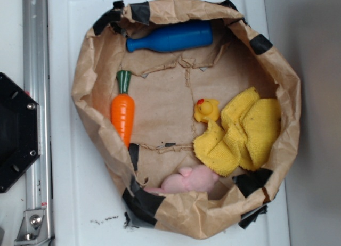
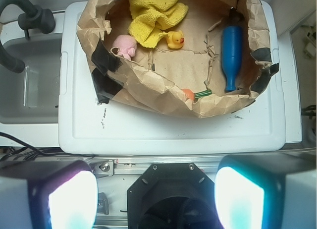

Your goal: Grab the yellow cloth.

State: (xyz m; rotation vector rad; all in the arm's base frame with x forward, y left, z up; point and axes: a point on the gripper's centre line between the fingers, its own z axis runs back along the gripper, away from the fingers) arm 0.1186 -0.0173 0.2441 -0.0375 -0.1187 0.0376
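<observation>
Gripper (image 2: pixel 156 192) sits high and well back from the work, its two pads spread wide apart and holding nothing, so the whole approach is still to be made. Below it lies a white lid (image 2: pixel 173 132) carrying a brown paper bag (image 1: pixel 90 86) rolled down into a low nest.

Inside that nest, going by size: the yellow cloth (image 1: pixel 250 131) is bunched in soft folds against one wall of the bag; a blue bottle (image 1: pixel 170 37) lies on its side along the opposite end; an orange carrot (image 1: pixel 123 112) lies by the wall across from the cloth; a pink pig (image 1: pixel 193 179) rests near the taped rim; and a small yellow duck (image 1: pixel 206 110) sits touching the cloth's edge.

To do this well, I would come straight down over the thick middle of the cloth, on the side away from the duck, clear of the paper wall, and pinch a raised fold rather than a flat patch.
</observation>
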